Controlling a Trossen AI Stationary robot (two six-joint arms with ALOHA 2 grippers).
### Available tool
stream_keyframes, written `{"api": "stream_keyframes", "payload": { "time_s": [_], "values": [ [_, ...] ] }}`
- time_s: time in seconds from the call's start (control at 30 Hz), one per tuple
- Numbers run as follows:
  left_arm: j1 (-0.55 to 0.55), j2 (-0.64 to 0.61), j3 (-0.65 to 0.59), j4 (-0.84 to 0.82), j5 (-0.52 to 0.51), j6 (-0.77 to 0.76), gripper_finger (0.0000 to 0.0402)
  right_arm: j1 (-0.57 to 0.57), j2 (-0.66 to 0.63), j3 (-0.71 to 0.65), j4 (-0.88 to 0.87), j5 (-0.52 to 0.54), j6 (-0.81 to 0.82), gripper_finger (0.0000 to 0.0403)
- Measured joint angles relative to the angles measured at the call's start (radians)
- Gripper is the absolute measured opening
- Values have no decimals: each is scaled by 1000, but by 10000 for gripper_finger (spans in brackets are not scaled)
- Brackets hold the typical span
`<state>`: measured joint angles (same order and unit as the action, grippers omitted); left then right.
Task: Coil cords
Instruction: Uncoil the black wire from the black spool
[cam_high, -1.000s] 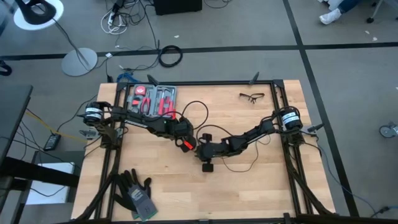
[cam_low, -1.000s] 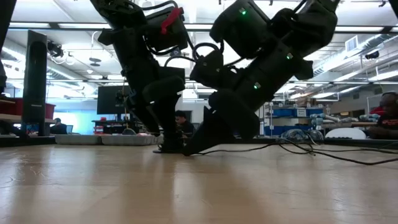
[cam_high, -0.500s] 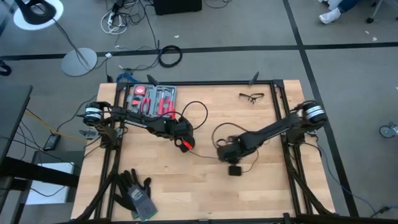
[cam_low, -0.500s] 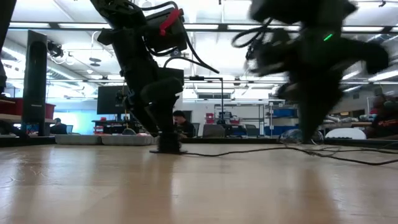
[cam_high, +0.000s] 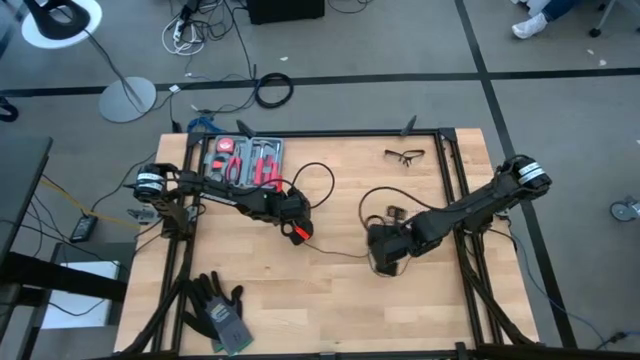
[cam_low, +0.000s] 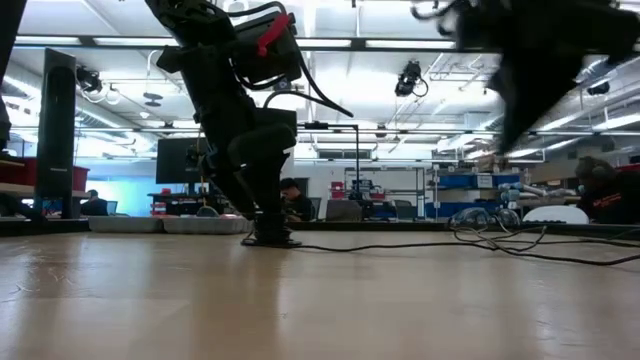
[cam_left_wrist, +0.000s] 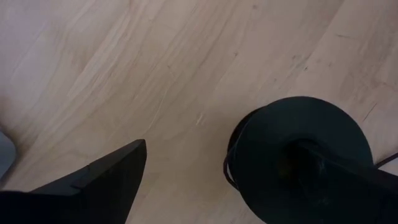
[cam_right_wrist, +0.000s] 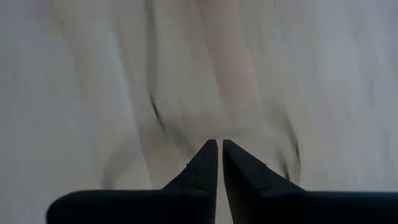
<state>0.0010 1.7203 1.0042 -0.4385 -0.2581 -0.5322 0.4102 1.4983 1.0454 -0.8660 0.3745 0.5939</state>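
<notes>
No text, label, brand, number or sign is showing legibly in any view, whether on the counter, on the arms, or in the room lying beyond them.

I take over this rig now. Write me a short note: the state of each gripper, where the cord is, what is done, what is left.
Left gripper: open, low at the table's middle, one finger pressing on the cord's round puck.
Right gripper: fingers nearly together, right of centre above the table; whether it pinches the cord I cannot tell.
Cord: runs from the puck across the wood to the right gripper, with loose loops near both.
Done: puck pinned.
Left: the coiling; no neat coil shows yet.
</notes>
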Motion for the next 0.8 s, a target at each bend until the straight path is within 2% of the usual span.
{"api": "stream_keyframes", "payload": {
  "time_s": [0.1,0.2,0.3,0.37,0.5,0.63,0.8],
  "values": [
    [0,0,0,1,0,-2,400,-31,21,2,288,66,-160,34],
    [0,0,0,1,0,-3,400,-71,78,1,560,70,-304,50],
    [0,0,0,0,1,-3,400,-107,167,2,793,56,-401,70],
    [0,0,0,0,1,-4,400,-132,242,2,899,10,-435,84],
    [-1,0,0,0,1,-4,400,-165,372,1,1005,-73,-434,111],
    [-1,0,0,-1,4,-4,400,-172,447,1,1034,-82,-403,127],
    [-1,0,0,0,9,-4,400,-175,487,1,1037,-90,-365,129]
  ]
}}
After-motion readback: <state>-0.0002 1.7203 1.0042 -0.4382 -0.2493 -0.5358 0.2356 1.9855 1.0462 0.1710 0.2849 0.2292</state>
